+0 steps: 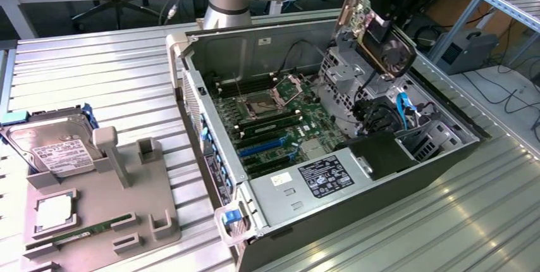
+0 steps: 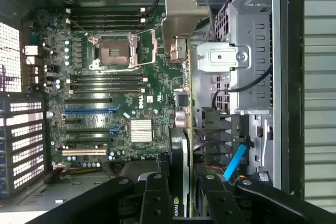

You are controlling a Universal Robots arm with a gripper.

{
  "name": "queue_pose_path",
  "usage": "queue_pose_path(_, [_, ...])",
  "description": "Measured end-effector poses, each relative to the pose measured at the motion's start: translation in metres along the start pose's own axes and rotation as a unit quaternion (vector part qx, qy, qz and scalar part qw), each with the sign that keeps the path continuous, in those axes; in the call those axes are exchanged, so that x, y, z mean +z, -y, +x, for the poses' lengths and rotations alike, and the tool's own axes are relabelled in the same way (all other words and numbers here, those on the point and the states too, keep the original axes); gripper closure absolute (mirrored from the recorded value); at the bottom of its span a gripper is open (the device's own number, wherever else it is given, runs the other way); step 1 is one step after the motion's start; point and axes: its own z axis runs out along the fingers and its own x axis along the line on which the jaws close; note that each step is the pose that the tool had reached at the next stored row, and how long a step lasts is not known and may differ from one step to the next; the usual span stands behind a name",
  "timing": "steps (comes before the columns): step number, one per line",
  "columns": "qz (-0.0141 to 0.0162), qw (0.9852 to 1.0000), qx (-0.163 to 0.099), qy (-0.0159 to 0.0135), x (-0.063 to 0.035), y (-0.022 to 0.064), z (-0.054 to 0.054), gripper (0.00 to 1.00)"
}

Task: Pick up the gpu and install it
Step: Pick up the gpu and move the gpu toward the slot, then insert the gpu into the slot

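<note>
**Step in hand:** the arm is carrying the gpu (image 1: 377, 35) over the open computer case (image 1: 279, 218), which is lying on its side on the bench (image 1: 85, 69). The card is hanging on edge above the drive cage (image 1: 342, 88), clear of the motherboard (image 1: 270, 117) and well apart from the blue expansion slots (image 2: 89, 109). It is not yet seated.

**Doing it well, in my judgement:** seen from the wrist, the card's length is lying across the run of the slots. It is needing to come parallel with them, with the silver bracket (image 2: 181, 17) toward the case's rear wall and the card plumb, so the contacts are meeting the slot squarely. The cables (image 1: 371, 120) beside the cage are looking like a snagging risk, though I cannot tell how near the card they are lying.

**Hand:** the hand (image 2: 184, 187) is gripping the card across its thickness. Its jaws are drawn partly in, with one finger (image 2: 155, 195) on each face, and it is touching nothing else.
</note>
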Motion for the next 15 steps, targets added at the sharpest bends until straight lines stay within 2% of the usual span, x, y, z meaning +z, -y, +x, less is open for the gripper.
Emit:
queue_pose_path(4, [0.0001,1.0000,0.000,0.0000,0.0007,-0.0146,0.000,0.73])
queue_pose_path(6, [-0.0001,1.0000,0.000,0.0000,0.0027,-0.0183,0.000,0.73])
queue_pose_path(11, [-0.0001,1.0000,0.000,0.0000,0.0110,-0.0191,0.001,0.73])
queue_pose_path(15, [0.0000,1.0000,0.000,0.0000,0.0110,-0.0191,0.001,0.73])
